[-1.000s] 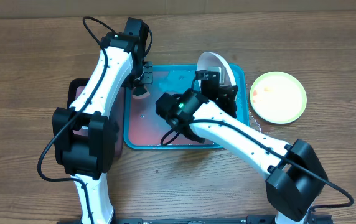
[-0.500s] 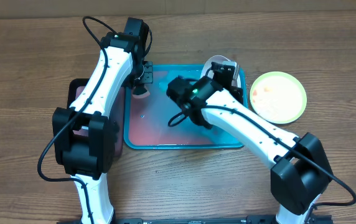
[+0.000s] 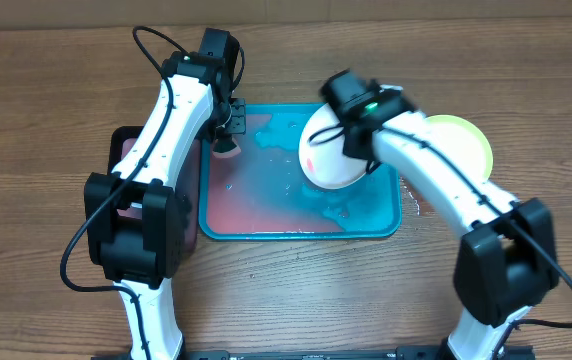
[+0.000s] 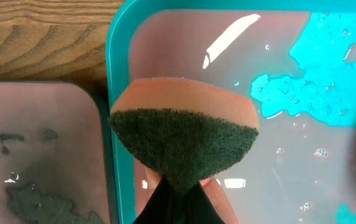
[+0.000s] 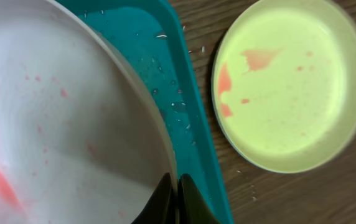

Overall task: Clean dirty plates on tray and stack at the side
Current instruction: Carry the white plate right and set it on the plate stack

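Tilting overhead above the teal tray (image 3: 301, 236) is the white plate (image 3: 324, 155); the yellow-green plate (image 3: 474, 158) lies alongside. Left wrist: left gripper (image 4: 178, 194) pinches a sponge (image 4: 184, 134) over the tray. Right wrist: right gripper (image 5: 173, 194) clamps the white plate's rim.

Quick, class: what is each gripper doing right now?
Left gripper: shut on the sponge.
Right gripper: shut on the white plate, at its rim.
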`<state>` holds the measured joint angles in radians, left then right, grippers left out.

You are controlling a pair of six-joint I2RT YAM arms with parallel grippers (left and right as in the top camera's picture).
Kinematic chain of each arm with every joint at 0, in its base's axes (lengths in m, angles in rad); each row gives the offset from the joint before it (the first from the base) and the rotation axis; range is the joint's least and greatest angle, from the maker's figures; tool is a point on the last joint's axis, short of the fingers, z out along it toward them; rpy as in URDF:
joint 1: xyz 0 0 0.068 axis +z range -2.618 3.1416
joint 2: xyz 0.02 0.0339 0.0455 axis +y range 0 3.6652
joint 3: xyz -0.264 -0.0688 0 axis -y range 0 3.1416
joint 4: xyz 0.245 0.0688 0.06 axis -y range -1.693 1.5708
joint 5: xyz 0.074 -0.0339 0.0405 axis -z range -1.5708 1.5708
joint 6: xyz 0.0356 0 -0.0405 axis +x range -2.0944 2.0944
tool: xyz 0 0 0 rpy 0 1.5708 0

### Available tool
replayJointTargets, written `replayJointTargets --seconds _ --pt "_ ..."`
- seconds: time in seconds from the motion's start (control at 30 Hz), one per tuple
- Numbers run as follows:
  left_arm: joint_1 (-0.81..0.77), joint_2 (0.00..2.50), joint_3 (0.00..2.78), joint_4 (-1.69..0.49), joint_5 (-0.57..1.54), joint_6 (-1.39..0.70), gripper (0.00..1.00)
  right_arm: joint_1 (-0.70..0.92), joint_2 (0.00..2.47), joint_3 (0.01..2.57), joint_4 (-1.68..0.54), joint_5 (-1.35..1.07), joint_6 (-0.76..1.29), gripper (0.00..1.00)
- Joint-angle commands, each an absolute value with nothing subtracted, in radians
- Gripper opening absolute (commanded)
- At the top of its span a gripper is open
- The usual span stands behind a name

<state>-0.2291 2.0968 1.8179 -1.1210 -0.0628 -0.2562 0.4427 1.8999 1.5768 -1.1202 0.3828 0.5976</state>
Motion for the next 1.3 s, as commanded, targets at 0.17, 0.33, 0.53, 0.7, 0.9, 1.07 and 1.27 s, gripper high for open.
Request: replayJointTargets --seconds 0.17,0.33,0.53,0.7,0.9,1.07,1.27 --pt "-0.236 2.106 1.812 -1.118 -0.051 -0.266 0.04 0.071 1.812 1.583 -1.089 -0.091 0.44 0.04" --pt "-0.236 2.106 1.812 -1.118 -0.051 -0.267 0.04 -0.126 1.813 1.536 -1.076 -0.091 0.44 0.04" --pt "-0.226 2.091 1.872 -1.21 -0.053 -0.27 0.04 -0.255 1.814 1.423 -1.049 -0.068 0.456 0.04" --pt "-0.196 2.062 2.025 -1.367 -0.063 -0.275 0.04 -0.307 1.814 1.323 -0.977 -0.053 0.474 0.04" --pt "-0.109 2.038 2.217 -1.574 -0.066 -0.277 0.04 -0.309 1.814 1.283 -0.977 -0.02 0.474 0.04" --pt "-0.044 2.033 2.262 -1.658 -0.099 -0.273 0.04 -0.309 1.814 1.322 -1.009 -0.08 0.451 0.53" --pt "0.028 2.032 2.257 -1.69 -0.1 -0.197 0.04 -0.28 1.814 1.496 -1.112 -0.215 0.318 0.89"
